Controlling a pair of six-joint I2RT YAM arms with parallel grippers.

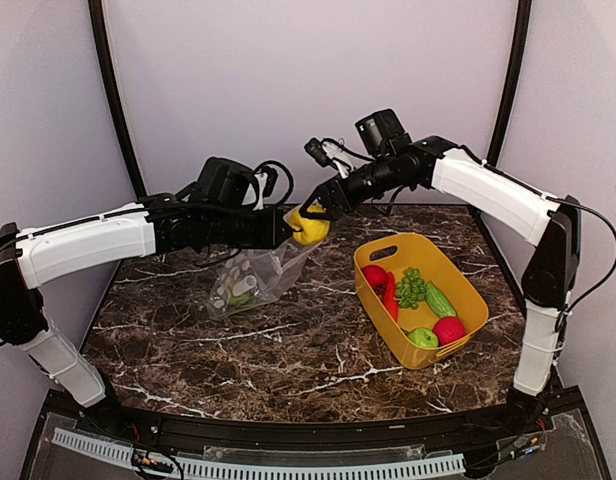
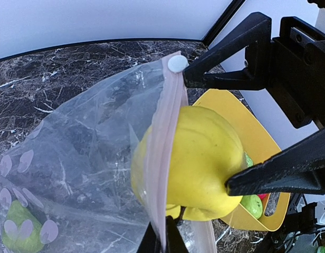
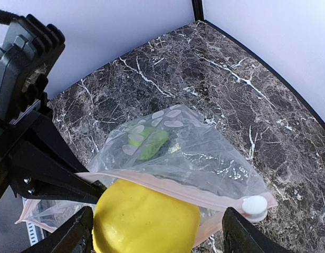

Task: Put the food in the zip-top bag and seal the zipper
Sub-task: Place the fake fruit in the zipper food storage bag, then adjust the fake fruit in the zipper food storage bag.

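Both my arms are reaching inward over the tabletop. My left tool is pinching the zipper of the zip-top bag, whose long axis is slanting down from its raised mouth. My right tool, spread, is flanking a yellow fruit sitting at that mouth.

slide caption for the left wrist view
The left gripper pinches the zip-top bag by its zipper while the open right gripper straddles a yellow toy fruit at the bag's mouth.
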